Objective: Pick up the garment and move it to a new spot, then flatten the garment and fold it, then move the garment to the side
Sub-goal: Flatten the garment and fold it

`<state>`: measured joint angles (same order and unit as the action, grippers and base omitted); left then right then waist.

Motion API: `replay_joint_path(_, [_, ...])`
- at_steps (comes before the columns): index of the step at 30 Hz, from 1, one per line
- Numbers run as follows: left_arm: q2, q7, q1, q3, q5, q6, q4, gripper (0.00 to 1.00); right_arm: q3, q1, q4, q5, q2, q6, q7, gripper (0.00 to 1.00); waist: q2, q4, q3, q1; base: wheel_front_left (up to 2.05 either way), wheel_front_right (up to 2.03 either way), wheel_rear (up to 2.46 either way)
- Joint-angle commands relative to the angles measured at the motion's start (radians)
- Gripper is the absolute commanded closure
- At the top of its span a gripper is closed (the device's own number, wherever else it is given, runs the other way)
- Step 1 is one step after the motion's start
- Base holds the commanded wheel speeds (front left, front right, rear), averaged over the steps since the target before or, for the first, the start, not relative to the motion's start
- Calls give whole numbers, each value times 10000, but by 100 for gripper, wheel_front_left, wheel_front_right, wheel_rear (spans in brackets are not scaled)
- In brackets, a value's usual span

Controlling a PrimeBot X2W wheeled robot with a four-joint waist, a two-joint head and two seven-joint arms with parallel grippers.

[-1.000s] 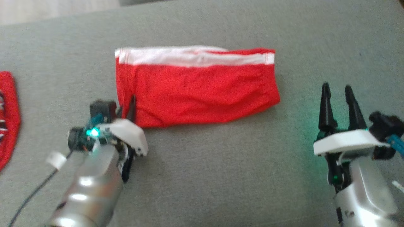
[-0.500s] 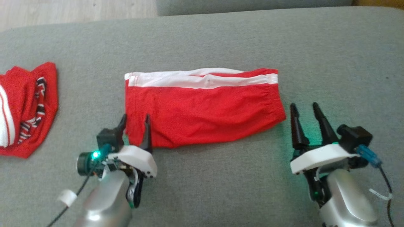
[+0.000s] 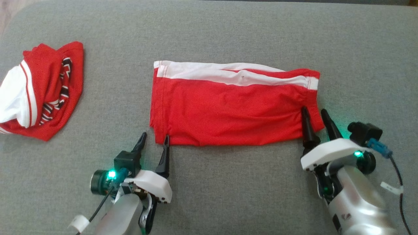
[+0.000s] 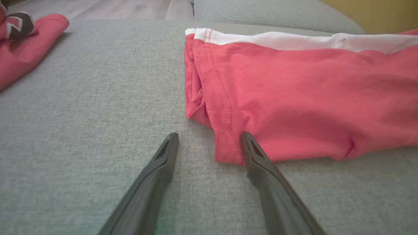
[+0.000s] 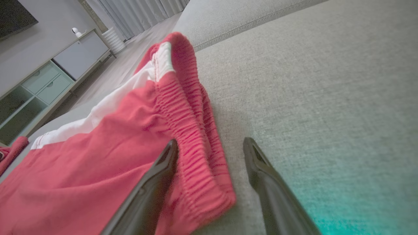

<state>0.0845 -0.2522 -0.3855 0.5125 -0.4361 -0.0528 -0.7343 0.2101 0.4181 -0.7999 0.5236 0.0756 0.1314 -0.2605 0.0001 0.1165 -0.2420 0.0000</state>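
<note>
Looking at a red garment with a white stripe, already folded into a long band, lying flat in the middle of the grey cushion. Well apart from the other red bundle over on the left.

Left gripper: spread wide, gripping nothing. Parked right at the near left corner of the band, one finger touching the hem edge, the other on bare cushion. From the left wrist view, corner poking into the gap from one side, not pinched.

Right gripper: also wide open, empty. Straddling the near right corner at the gathered waistband end, one finger over the fabric, the other just beside it on the cushion.

Guessing at the fold step here, or maybe the start of the final move to the side. Hard to call from this alone. Either way, next up probably: dipping both sets of fingers down a touch, getting every layer of each corner between them, then closing the right gripper alone. Worth watching for a top-layer-only grab, a sure way to undo the fold on the lift.
</note>
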Motion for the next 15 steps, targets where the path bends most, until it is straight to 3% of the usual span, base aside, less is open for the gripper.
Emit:
replay_joint_path(1, [105, -94, -76, -388, 76, -14, 239, 0, 412, -69, -110, 240, -254, -7, 88, 59, -1, -12, -11, 0, 0, 0, 0])
replay_joint_path(2, [104, -94, -51, -426, 114, -3, 245, 0, 570, -55, -195, 529, -254, -7, 102, 93, -1, -29, -19, 0, 0, 0, 0])
replay_joint_path(3, [103, -94, -25, -462, 153, 10, 248, 0, 693, -52, -268, 864, -254, -7, 122, 100, -1, -52, -22, 0, 0, 0, 0])
replay_joint_path(8, [105, -95, 103, -650, 316, 82, 221, 0, 1057, 52, -629, 1978, -254, -7, 133, 100, -1, -204, 14, 0, 0, 0, 0])
replay_joint_path(15, [72, -95, 227, -860, 522, 164, 183, 0, 782, 278, -912, 2199, -254, -7, 9, 100, -1, -392, 202, 0, 0, 0, 0])
